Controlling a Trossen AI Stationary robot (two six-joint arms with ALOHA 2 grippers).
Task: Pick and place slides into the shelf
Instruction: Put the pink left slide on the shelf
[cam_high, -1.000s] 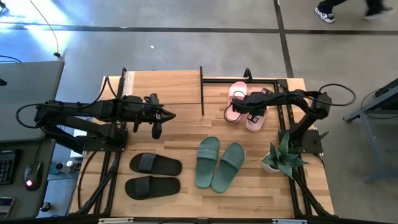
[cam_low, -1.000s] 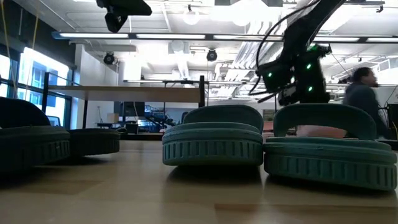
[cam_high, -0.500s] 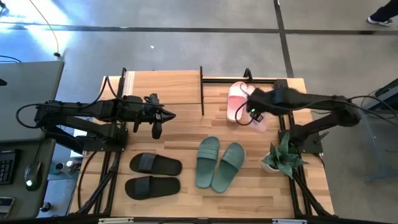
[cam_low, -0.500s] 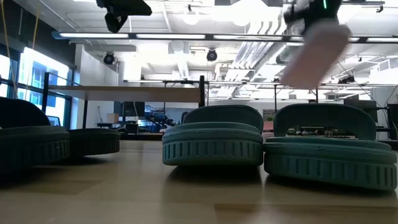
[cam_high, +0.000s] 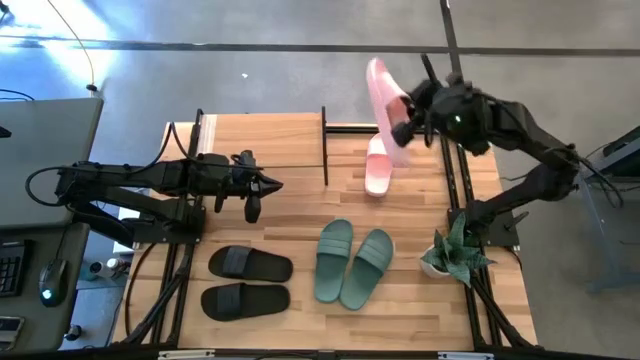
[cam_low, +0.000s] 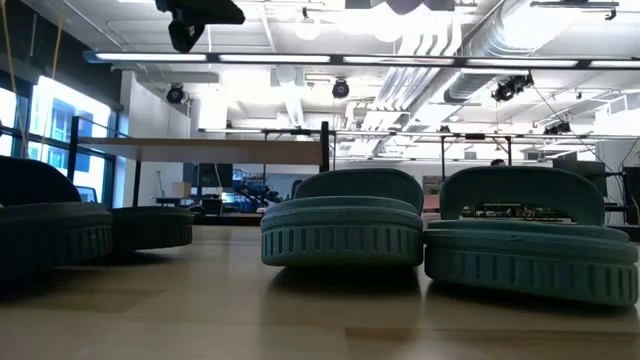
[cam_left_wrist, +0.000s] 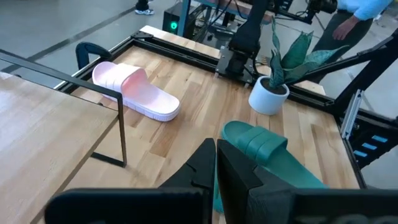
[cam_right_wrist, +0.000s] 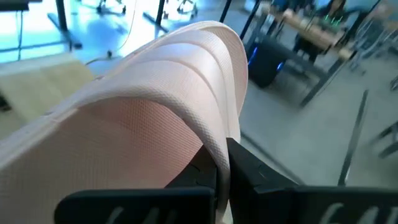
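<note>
My right gripper (cam_high: 408, 122) is raised high over the table's far right edge and shut on one pale pink slide (cam_high: 385, 100). Its mate (cam_high: 376, 172) lies sole-down on the table below, also seen in the left wrist view (cam_left_wrist: 134, 90). The sage green pair (cam_high: 352, 262) and the black pair (cam_high: 246, 281) lie flat near the near edge. The shelf (cam_high: 262, 140) stands at the table's far left, its wooden top board bare. My left gripper (cam_high: 262, 186) hovers shut beside the shelf, touching nothing. My right gripper pinches the pink slide's wide strap at its edge (cam_right_wrist: 219, 144) between the two fingers (cam_right_wrist: 249, 169). The slide is lifted clear of the table and steeply tilted, one end high and the other pointing down toward its mate.
A small potted plant (cam_high: 449, 255) stands at the right edge, close to the right arm's base. Bare wood lies between the shelf and the sandals. The shelf's black frame post (cam_high: 325, 150) rises mid-table. People move in the room beyond.
My right gripper, shut on the pink slide throughout, has risen sharply and swung toward the far edge. The slide has come off the table beside its mate and tipped from flat to steeply tilted. The mate has stayed in place.
</note>
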